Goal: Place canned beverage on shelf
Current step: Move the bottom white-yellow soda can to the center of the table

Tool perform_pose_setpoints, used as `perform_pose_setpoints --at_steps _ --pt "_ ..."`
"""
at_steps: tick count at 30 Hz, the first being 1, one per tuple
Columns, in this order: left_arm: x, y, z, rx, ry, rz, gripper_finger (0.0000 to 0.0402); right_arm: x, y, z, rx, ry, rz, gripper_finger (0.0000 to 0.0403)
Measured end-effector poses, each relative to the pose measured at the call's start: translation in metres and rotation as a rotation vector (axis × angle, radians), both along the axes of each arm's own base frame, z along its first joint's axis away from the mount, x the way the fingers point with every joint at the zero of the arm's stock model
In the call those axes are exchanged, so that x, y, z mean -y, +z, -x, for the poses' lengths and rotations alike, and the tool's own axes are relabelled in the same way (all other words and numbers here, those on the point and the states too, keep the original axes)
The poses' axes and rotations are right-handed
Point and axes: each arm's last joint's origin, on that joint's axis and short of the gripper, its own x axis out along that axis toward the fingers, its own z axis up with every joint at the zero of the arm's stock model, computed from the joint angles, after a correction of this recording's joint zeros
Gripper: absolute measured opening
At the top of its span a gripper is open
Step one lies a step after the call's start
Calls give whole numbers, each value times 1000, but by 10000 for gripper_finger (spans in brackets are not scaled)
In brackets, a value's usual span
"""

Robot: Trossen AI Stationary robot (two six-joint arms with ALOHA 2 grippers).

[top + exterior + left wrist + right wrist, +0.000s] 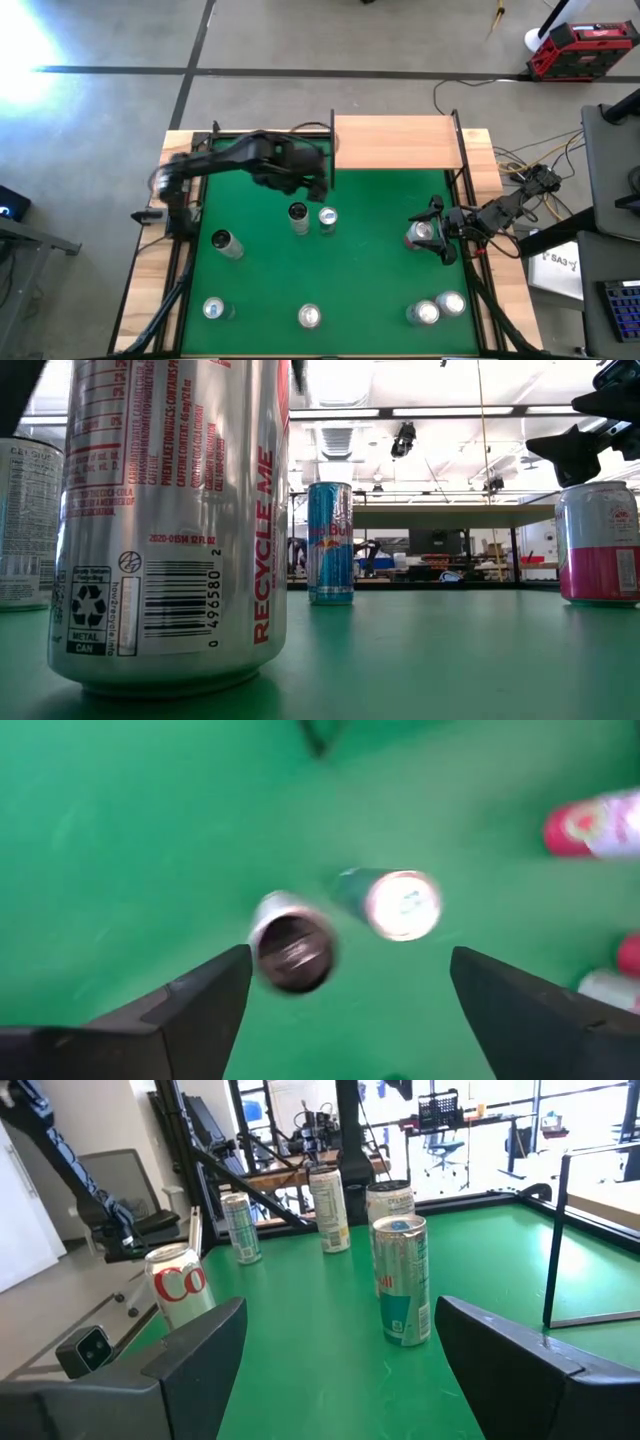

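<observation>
The step in hand looks like the approach. The left claw [312, 180] hangs wide open above the worktop [370, 280], at about 11 o'clock from its middle, just before the shelf [398, 142]. Directly under it stand two slim cans close together: a dark-topped can [298, 215] and the blue-and-silver Red Bull can [328, 219]. No can is gripped yet.

For the next move, I judge the claw must choose one of the pair, come straight down around it, and close without touching the neighbour, because the gap between them is small.

The shelf is a flat pale-wood board on thin black posts at 12 o'clock, and it carries nothing. The worktop is matte green felt; the cans are smooth aluminium cylinders with shiny lids.

The right claw [440, 240] waits at 3 o'clock, its jaws spread, beside a pink-and-silver can [422, 234].
</observation>
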Motion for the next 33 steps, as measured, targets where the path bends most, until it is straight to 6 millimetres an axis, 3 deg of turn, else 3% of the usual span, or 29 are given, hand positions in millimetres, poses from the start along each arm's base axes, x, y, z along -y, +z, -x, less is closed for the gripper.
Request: perform_pose_setpoints --at_steps 10,16,23,33 --pt "37 -34 95 -138 422 240 313 0 0 0 0 0 0 315" --pt "62 -49 136 -168 610 291 313 0 0 0 0 0 0 315" --pt "89 -64 155 -211 641 268 313 0 0 0 0 1 0 315" --pt "94 -93 162 -266 713 203 313 0 0 0 0 0 0 315"
